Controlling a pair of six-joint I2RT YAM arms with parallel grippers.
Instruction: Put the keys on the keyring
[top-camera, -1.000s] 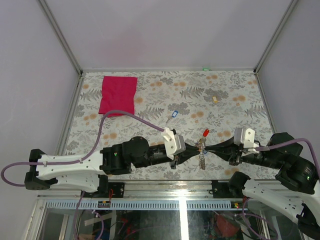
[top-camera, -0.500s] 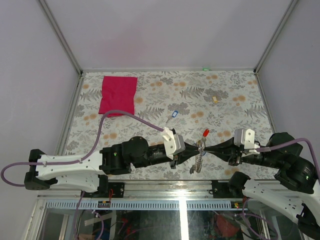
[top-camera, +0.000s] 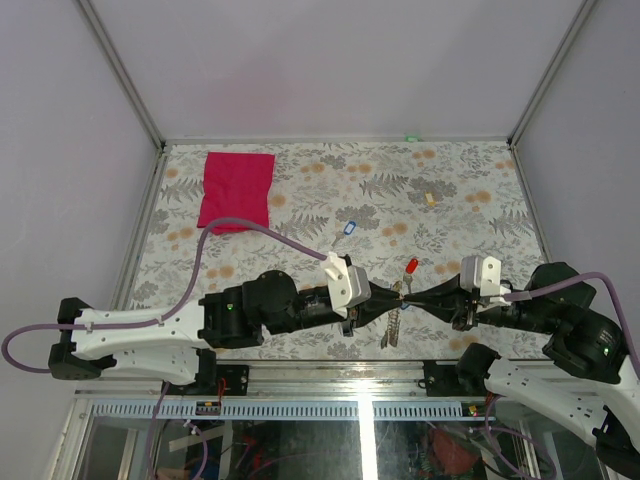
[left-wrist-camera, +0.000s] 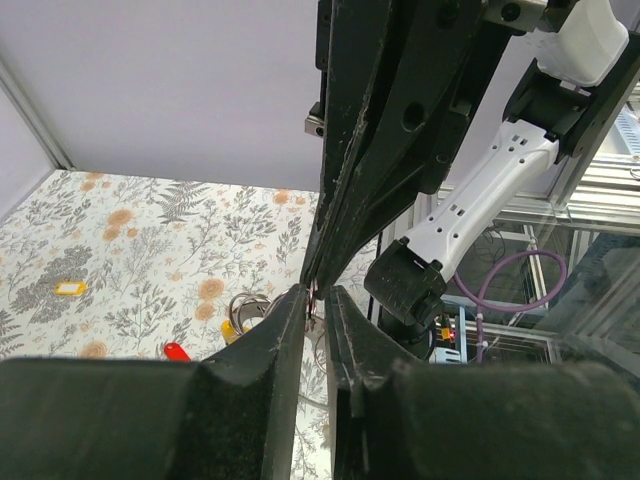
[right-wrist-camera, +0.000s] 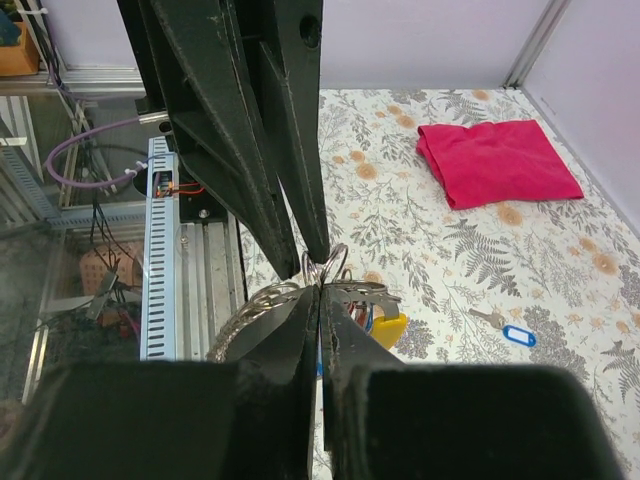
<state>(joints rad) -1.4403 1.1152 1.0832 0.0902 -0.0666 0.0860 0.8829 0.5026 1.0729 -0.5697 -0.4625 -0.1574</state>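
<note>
The keyring (top-camera: 400, 293) is held above the table's near edge between both grippers, which meet tip to tip. My right gripper (right-wrist-camera: 320, 285) is shut on its silver loops (right-wrist-camera: 336, 262). My left gripper (left-wrist-camera: 316, 292) pinches the same ring from the other side, its jaws a thin slit apart. A yellow-tagged key (right-wrist-camera: 390, 328) hangs at the ring, and a red-tagged key (top-camera: 410, 266) lies loose on the table. The greyish strap (top-camera: 393, 326) dangles below. A blue-tagged key (top-camera: 348, 227) lies loose on the table farther back.
A red cloth (top-camera: 237, 190) lies at the far left of the floral table. A small tan block (top-camera: 430, 198) sits toward the back right. The metal frame rail (top-camera: 350, 372) runs just under the grippers.
The strap has swung from hanging straight to slanting down and left. The right arm has edged left and the left gripper slightly up, bringing the tips closer together.
</note>
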